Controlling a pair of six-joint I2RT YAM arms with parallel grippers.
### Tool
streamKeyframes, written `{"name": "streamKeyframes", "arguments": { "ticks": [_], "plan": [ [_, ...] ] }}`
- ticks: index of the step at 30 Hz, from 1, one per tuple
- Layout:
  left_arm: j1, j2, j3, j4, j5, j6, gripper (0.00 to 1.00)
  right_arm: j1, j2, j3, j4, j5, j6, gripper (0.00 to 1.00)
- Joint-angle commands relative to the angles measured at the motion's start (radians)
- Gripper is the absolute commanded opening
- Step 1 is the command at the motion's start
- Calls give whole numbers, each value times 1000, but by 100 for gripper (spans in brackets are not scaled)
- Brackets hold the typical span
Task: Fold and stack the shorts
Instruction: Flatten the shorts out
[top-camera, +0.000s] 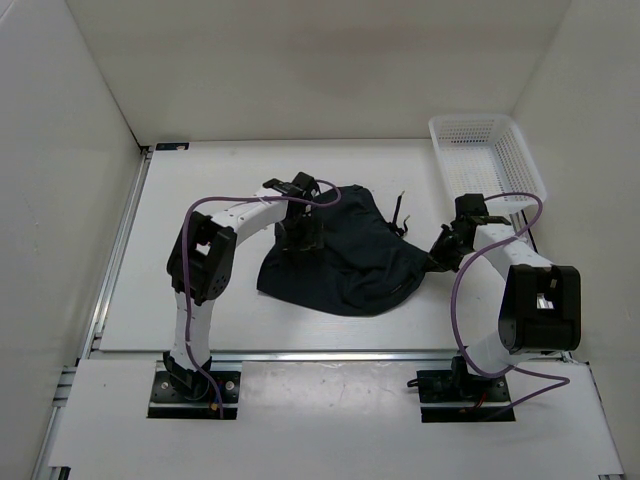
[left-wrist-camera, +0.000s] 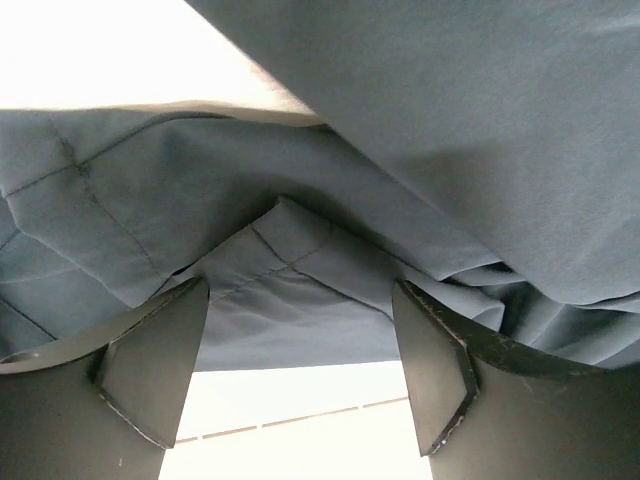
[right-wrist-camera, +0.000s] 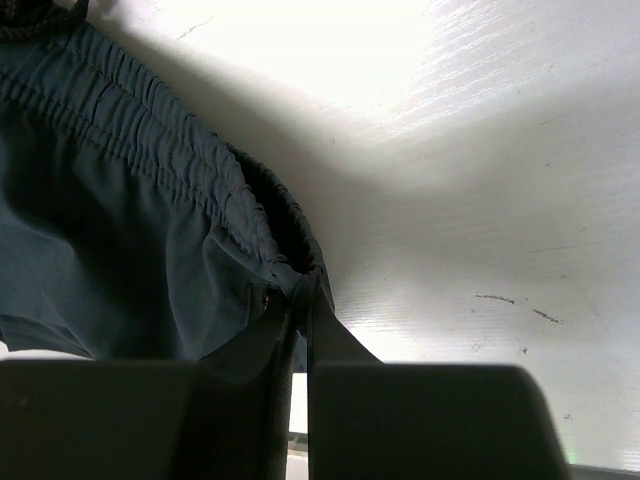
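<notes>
A: Where do we find the shorts, and which way do they run?

B: In the overhead view we see them as a dark, rumpled heap near the middle of the white table, between the two arms; the long axis runs roughly left to right; the waistband end points toward the right arm, and the drawstring trails off the far right edge of the cloth; a white mesh basket stands at the far right corner, well apart from the cloth.

A: What do we read for the left gripper?

B: From overhead it sits over the left part of the heap, and we cannot judge the jaws there; the left wrist view settles it; the left gripper has its jaws wide apart, and a hemmed fold of the shorts hangs between the fingers without being pinched; bare table shows below the fold.

A: And the right gripper?

B: Overhead we see it only at the right edge of the cloth; the right wrist view shows the rest; the right gripper has its jaws together, clamped on the edge of the gathered elastic waistband; the shorts spread to the left of the clamp, and the table lies bare to the right.
</notes>
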Motion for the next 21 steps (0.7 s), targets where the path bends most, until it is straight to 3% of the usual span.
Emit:
{"name": "streamKeyframes", "arguments": {
  "ticks": [1, 5, 6, 10, 13, 15, 21],
  "plan": [
    [-10, -13, 42, 32, -17, -14, 85, 0, -29, -10, -17, 0, -12, 0],
    [-19, 27, 60, 32, -18, -14, 70, 0, -29, -10, -17, 0, -12, 0],
    [-19, 27, 60, 32, -18, -14, 60, 0, -29, -19, -17, 0, -12, 0],
    [-19, 7, 60, 32, -18, -14, 37, 0, -29, -19, -17, 0, -12, 0],
    [-19, 7, 60, 32, -27, -14, 27, 0, -29, -19, -8, 0, -12, 0],
    [-19, 7, 60, 32, -27, -14, 13, 0, -29, -19, -8, 0, -12, 0],
    [-19, -57, 103, -49, -67, -3, 10, 0, -50, -10, -29, -9, -12, 0]
  ]
}}
